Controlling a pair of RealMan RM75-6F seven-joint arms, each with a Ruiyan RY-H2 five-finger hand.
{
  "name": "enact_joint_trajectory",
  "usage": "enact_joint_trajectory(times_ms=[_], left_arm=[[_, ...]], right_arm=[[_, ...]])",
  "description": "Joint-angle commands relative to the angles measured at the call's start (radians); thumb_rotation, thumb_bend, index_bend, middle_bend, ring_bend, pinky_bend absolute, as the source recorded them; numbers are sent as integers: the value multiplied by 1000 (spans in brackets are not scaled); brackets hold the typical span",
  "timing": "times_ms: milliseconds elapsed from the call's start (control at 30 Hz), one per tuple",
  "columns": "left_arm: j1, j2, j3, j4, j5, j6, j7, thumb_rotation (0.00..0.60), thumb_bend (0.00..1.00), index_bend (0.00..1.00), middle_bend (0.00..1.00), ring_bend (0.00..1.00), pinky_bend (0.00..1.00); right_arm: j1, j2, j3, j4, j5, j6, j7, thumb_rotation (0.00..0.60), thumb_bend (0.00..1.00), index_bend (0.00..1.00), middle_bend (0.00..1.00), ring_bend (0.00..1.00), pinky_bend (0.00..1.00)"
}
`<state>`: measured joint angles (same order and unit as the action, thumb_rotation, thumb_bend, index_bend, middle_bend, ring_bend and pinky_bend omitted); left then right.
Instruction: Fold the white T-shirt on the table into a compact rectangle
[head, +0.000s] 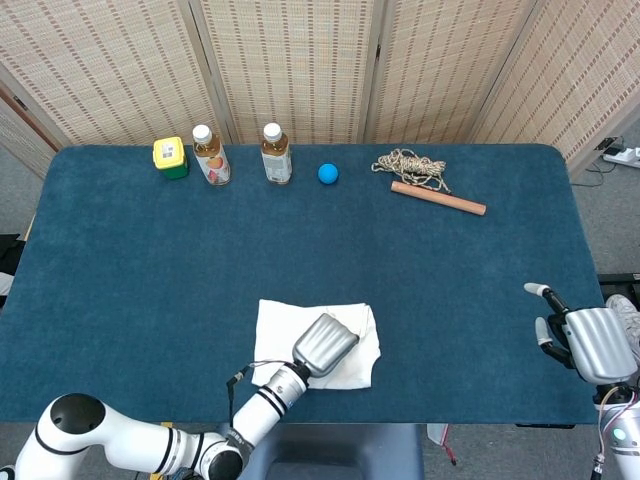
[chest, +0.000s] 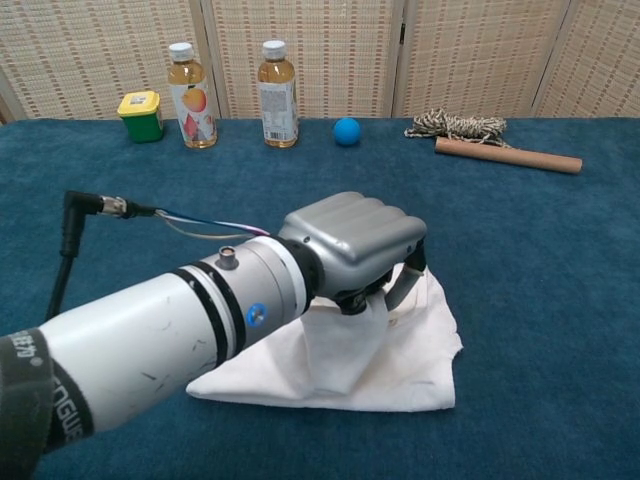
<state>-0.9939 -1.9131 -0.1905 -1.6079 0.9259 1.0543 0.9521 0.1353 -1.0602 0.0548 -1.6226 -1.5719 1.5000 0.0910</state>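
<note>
The white T-shirt (head: 285, 326) (chest: 420, 345) lies as a folded bundle near the table's front edge, slightly left of centre. My left hand (head: 325, 343) (chest: 360, 240) hovers over its right half and pinches a flap of the cloth, which hangs down from the curled fingers in the chest view. The hand hides most of the shirt's middle. My right hand (head: 590, 340) sits at the table's right front corner, far from the shirt, fingers apart and holding nothing; only the head view shows it.
Along the back edge stand a yellow-lidded green jar (head: 170, 157), two drink bottles (head: 210, 154) (head: 275, 152), a blue ball (head: 328, 173), a coil of rope (head: 410, 165) and a wooden stick (head: 438, 198). The blue table (head: 450, 290) spreads wide between them and the shirt.
</note>
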Motion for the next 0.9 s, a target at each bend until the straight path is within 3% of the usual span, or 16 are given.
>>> enact_joint_trajectory(times_ms=[33, 200, 300, 500, 900], left_arm=[[-9, -18, 2, 15, -6, 7, 11, 600, 484, 448, 921, 872, 1000], [-18, -62, -6, 56, -18, 39, 33, 600, 310, 280, 913, 872, 1000], [-24, -87, -17, 79, -29, 54, 43, 600, 272, 210, 912, 872, 1000], [-25, -124, -31, 118, -26, 81, 38, 600, 239, 118, 911, 872, 1000], [-43, -227, -92, 232, 0, 100, -16, 600, 231, 70, 911, 872, 1000]], right_arm=[[-1, 0, 0, 2, 1, 0, 2, 600, 576, 229, 964, 945, 959], [-4, -2, 1, 5, 1, 2, 6, 600, 576, 229, 965, 945, 960], [-6, -1, 2, 5, 1, 3, 7, 600, 576, 229, 968, 946, 960], [-10, 1, 3, 3, 0, 8, 7, 600, 576, 229, 968, 945, 960], [-9, -2, 7, -3, -4, 8, 3, 600, 576, 229, 968, 945, 960]])
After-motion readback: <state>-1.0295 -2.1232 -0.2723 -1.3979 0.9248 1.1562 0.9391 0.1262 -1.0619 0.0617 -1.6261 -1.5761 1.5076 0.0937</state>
